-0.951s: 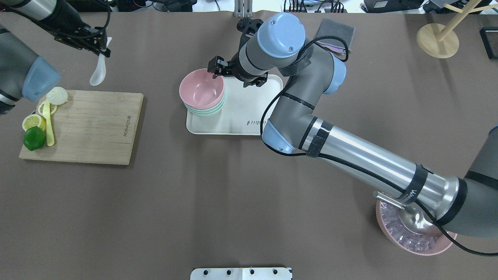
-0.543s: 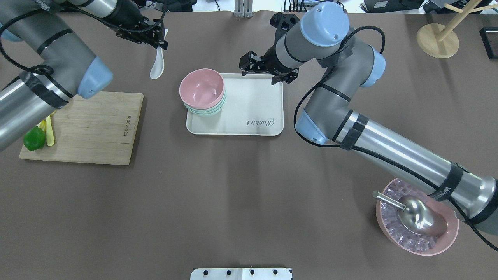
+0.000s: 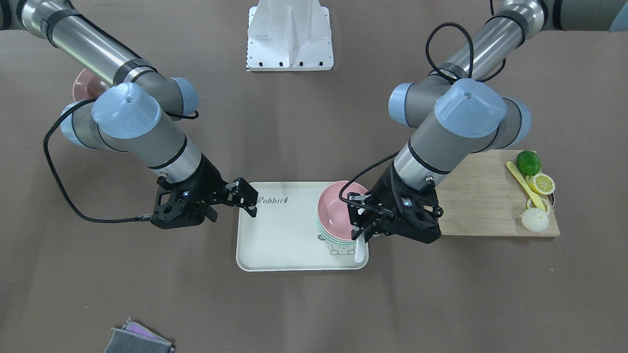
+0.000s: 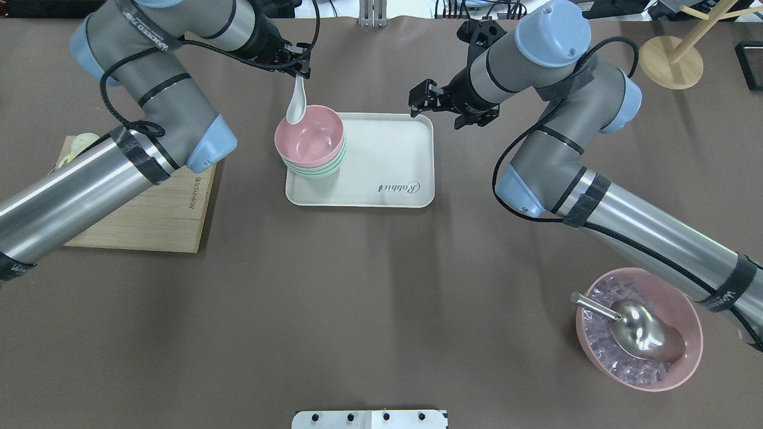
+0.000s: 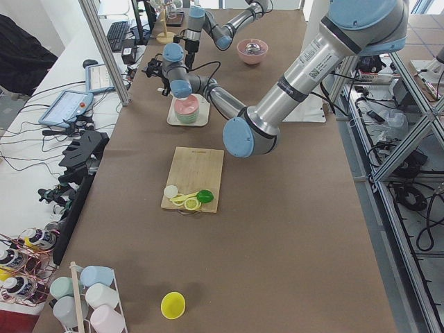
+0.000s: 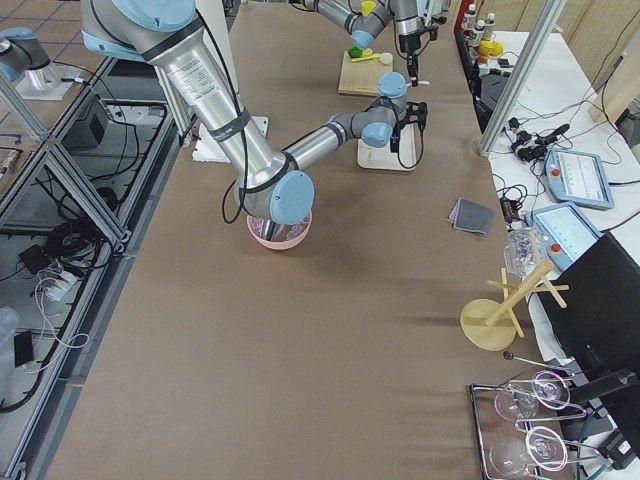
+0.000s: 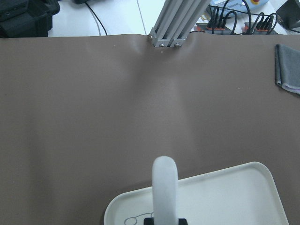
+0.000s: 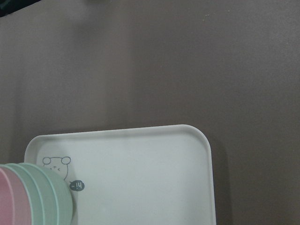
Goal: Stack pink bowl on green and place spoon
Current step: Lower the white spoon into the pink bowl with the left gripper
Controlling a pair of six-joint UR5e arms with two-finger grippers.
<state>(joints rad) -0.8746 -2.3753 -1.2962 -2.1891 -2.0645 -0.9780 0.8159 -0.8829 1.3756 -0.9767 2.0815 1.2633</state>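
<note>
The pink bowl (image 4: 309,136) sits nested on top of the green stack (image 4: 316,170) at the left end of the white tray (image 4: 381,179). My left gripper (image 4: 300,72) is shut on the handle of the white spoon (image 4: 296,105), which hangs scoop-down at the pink bowl's far-left rim. In the front view the spoon (image 3: 359,250) hangs below the left gripper (image 3: 360,228), beside the pink bowl (image 3: 333,208) and the green stack (image 3: 333,241). The left wrist view shows the spoon (image 7: 165,187) over the tray (image 7: 225,197). My right gripper (image 4: 415,100) is open and empty at the tray's far right corner.
A wooden cutting board (image 4: 155,208) lies left of the tray, with a lime (image 3: 529,162), lemon slices and a yellow utensil on it. A pink bowl of ice with a steel scoop (image 4: 638,328) stands front right. A wooden stand (image 4: 670,62) is at the far right.
My left arm has carried the spoon rightward from above the cutting board to the pink bowl's rim. My right gripper has drawn back to the right.
</note>
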